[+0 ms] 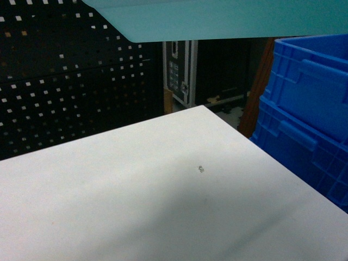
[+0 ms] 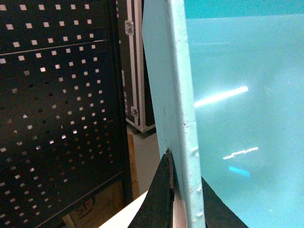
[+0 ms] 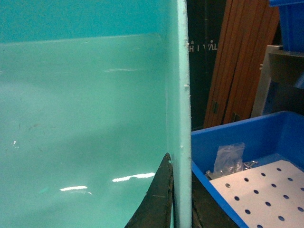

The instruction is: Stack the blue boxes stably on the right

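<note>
Turquoise plastic tub (image 1: 228, 19) is held aloft above the white table (image 1: 163, 190), its rim pinched on opposite sides by the left gripper (image 2: 183, 199) and right gripper (image 3: 180, 194). Uneven grip or tilt could let it slip. Royal-blue crates (image 1: 304, 119) are stacked at right, holding a perforated plate (image 3: 266, 190); a pegboard (image 1: 65, 81) stands behind.
</note>
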Robot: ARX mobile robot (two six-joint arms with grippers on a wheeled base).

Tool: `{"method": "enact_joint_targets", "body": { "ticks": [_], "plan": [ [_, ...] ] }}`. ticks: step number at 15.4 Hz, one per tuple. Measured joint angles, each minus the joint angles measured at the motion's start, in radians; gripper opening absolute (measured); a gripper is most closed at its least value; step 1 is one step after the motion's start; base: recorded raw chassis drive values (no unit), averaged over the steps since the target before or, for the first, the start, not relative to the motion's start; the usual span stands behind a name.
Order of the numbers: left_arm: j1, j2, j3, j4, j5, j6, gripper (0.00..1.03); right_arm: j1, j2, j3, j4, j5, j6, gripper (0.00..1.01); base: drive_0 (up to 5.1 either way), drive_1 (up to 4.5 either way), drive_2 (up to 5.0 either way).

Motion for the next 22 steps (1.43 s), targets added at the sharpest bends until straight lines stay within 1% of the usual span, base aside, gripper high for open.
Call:
{"method": "enact_joint_targets", "body": {
  "ticks": [22],
  "plan": [
    [0.0,0.0,0.0,0.0,0.0,0.0,0.02,0.0,0.0,0.0,0.0,0.0,0.0,0.02,-1.6,-1.57,-1.6]
  ]
}}
